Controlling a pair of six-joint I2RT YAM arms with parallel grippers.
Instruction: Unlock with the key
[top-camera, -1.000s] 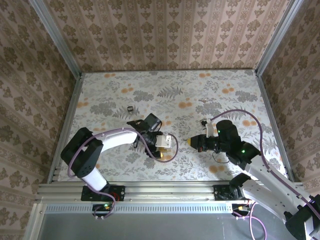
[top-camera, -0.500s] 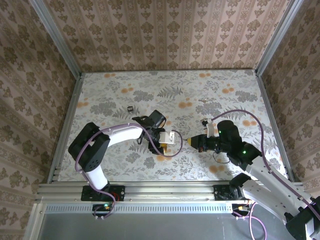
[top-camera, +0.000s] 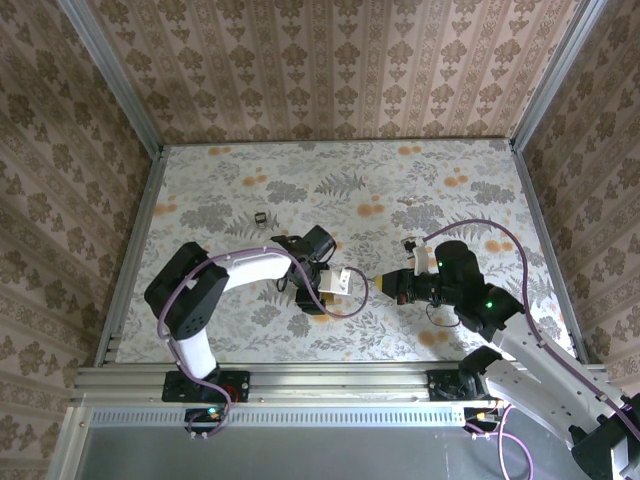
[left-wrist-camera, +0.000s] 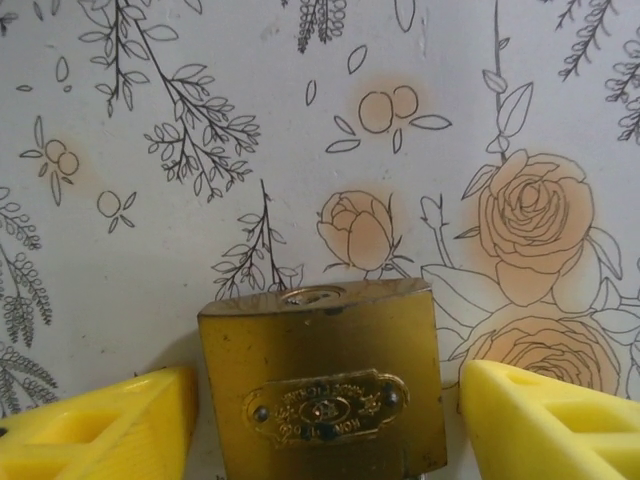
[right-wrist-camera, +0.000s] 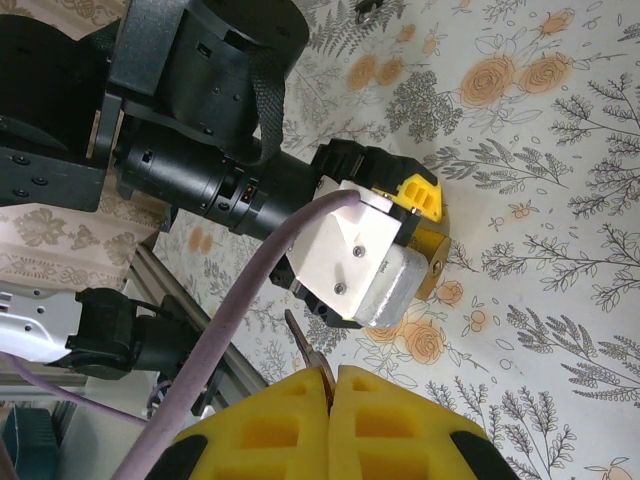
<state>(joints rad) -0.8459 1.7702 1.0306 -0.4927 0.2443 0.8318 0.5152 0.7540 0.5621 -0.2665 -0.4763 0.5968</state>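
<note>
Two grippers busy here, so quick rundown. My right gripper (top-camera: 386, 284) has its yellow fingers (right-wrist-camera: 400, 420) pressed flat together, pinching the key (right-wrist-camera: 303, 345). In the right wrist view you can see the thin dark blade poking out from the seam between them, slanting up and to the left. My left gripper (top-camera: 350, 284) is closing on the brass padlock (left-wrist-camera: 325, 400), to hold it by its narrow sides. In the left wrist view the lock sits between the two yellow fingertips (left-wrist-camera: 100, 430), with the left one right against it. There's a thin sliver of gap showing at the right one, so the fingers haven't gripped the lock yet. The keyhole (left-wrist-camera: 310, 295) is on the far end of the padlock, pointing away from my left wrist, and the little engraved plate (left-wrist-camera: 325, 405) faces the camera. From the top view the right gripper points toward the left one, which points down at the near middle of the floral table (top-camera: 400, 190), tips close but not touching. The key itself is too small to pick out from up there. In the right wrist view the blade tip sits just short of the white camera housing (right-wrist-camera: 350, 250) on my left wrist. A bit of the brass lock body (right-wrist-camera: 432, 262) peeks out beside it, so the key and padlock are near each other but apart. A purple cable (right-wrist-camera: 250, 300) loops across in front of all that.
</note>
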